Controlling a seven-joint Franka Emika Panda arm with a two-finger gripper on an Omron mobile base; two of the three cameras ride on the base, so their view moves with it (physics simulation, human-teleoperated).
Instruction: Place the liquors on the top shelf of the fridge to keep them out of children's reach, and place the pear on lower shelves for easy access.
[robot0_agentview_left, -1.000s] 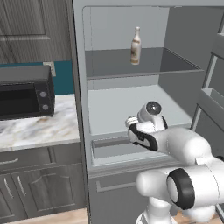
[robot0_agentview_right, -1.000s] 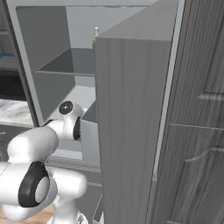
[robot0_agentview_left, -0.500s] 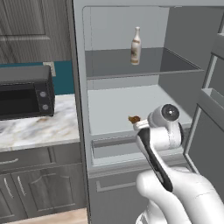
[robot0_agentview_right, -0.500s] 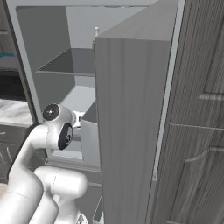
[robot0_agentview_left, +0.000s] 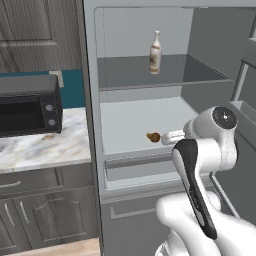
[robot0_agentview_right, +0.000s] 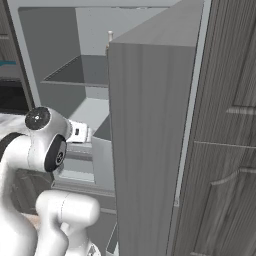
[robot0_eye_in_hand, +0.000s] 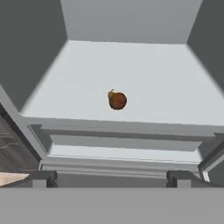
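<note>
The fridge (robot0_agentview_left: 90, 100) stands open. One liquor bottle (robot0_agentview_left: 155, 52), pale with a brownish label, is upright on the dark top shelf (robot0_agentview_left: 200, 75); its neck (robot0_agentview_right: 110, 35) peeks over the door. The pear (robot0_agentview_left: 154, 136) lies alone on the pale lower shelf (robot0_agentview_left: 125, 125), near its front edge. In the hand view the pear (robot0_eye_in_hand: 117, 100) sits mid-shelf, well ahead of my gripper (robot0_eye_in_hand: 111, 178). The gripper is open and empty, level with the shelf's front, its fingertips (robot0_eye_in_hand: 41, 178) wide apart. My white hand (robot0_agentview_left: 173, 135) hovers just right of the pear.
A black microwave (robot0_agentview_left: 27, 107) sits on the marble counter (robot0_agentview_left: 45, 145) left of the fridge. The open fridge door (robot0_agentview_right: 150, 150) stands close on the right, with its bins (robot0_agentview_left: 245, 112). A drawer front (robot0_agentview_left: 145, 165) lies below the lower shelf.
My hand has drawn back out of the lower shelf, and the arm has swung up and toward the camera. The pear, hidden by the hand before, now lies free on the shelf.
</note>
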